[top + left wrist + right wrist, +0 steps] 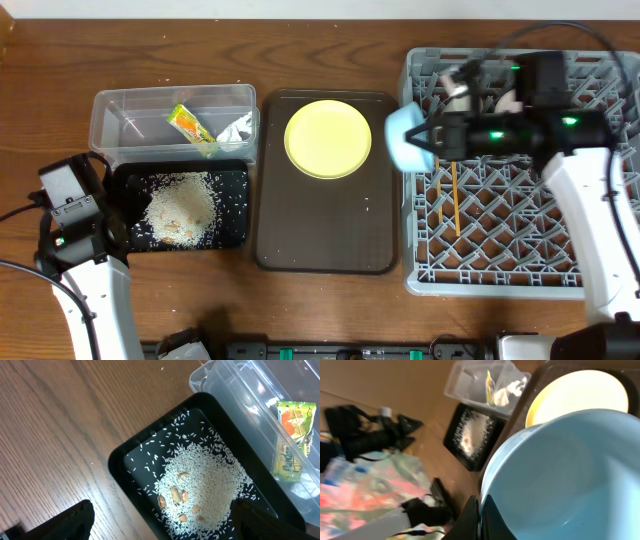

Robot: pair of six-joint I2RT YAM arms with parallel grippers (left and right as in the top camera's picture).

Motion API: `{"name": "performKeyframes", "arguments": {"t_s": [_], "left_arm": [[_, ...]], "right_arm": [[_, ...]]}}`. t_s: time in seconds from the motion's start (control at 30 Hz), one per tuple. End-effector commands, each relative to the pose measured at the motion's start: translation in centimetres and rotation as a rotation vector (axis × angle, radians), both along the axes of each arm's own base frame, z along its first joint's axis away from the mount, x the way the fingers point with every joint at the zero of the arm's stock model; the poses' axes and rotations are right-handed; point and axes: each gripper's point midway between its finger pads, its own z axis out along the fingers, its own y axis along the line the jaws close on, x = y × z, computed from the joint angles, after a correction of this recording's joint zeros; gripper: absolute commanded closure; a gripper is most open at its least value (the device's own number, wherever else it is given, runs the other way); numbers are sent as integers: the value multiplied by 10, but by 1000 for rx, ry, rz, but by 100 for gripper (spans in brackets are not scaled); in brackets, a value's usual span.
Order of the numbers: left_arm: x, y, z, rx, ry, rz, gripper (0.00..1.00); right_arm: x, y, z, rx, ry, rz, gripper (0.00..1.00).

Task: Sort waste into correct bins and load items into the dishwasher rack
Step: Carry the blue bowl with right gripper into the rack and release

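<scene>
Left gripper (162, 507): spread, empty, over black tray (120, 457), lower left.
Rice (180, 210): heaped in black tray; sorted.
Right gripper (481, 512): pinching blue bowl (405, 138) by its rim at the left edge of rack (500, 283); not yet set down.
Chopsticks (447, 200): lying in rack; loaded.
Plate (328, 138): on brown tray (320, 240), centre; left to load.
Tub (120, 110): upper left, holds wrapper (190, 125) and scrap (236, 130); sorted.
Cup, pink bowl: pale shapes in rack's upper part, behind arm; cannot tell.
</scene>
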Motion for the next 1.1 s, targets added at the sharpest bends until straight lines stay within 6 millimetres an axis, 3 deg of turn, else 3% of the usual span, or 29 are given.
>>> {"name": "performKeyframes", "arguments": {"t_s": [0.0, 0.2, 0.47, 0.73, 1.07], "left_arm": [[0, 4, 6, 16, -8, 17, 11], [0, 4, 6, 16, -8, 17, 11], [0, 4, 6, 16, -8, 17, 11], [0, 4, 6, 16, -8, 17, 11], [0, 4, 6, 16, -8, 17, 11]], "right_arm": [[-7, -17, 18, 125, -67, 23, 99], [-7, -64, -6, 137, -43, -93, 99], [-14, -116, -26, 284, -90, -237, 99], [-21, -144, -58, 302, -96, -344, 99], [-23, -187, -76, 219, -82, -489, 91]]}}
